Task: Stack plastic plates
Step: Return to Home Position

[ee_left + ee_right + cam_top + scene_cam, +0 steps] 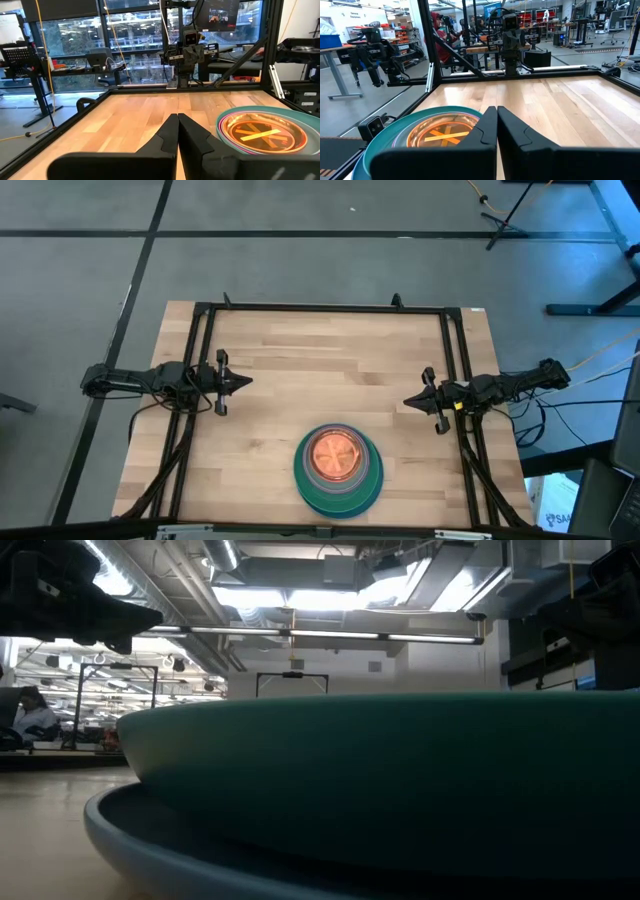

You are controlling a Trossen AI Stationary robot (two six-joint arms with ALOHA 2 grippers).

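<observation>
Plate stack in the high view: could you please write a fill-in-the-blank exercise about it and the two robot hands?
1. The top plate of the stack of plates is translucent ___.
2. The left hand and the right hand are both ___, not open, and hold nothing.
3. The stack stands on a ___ table.
Missing words: orange; shut; wooden.

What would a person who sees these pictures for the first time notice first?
The eye goes first to the stack of plates on the wooden table, low in the high view and midway between the arms, with a glowing orange plate on top. Next come the left gripper and the right gripper, one at each side of the table, apart from the stack, jaws shut and pointing toward each other.
</observation>
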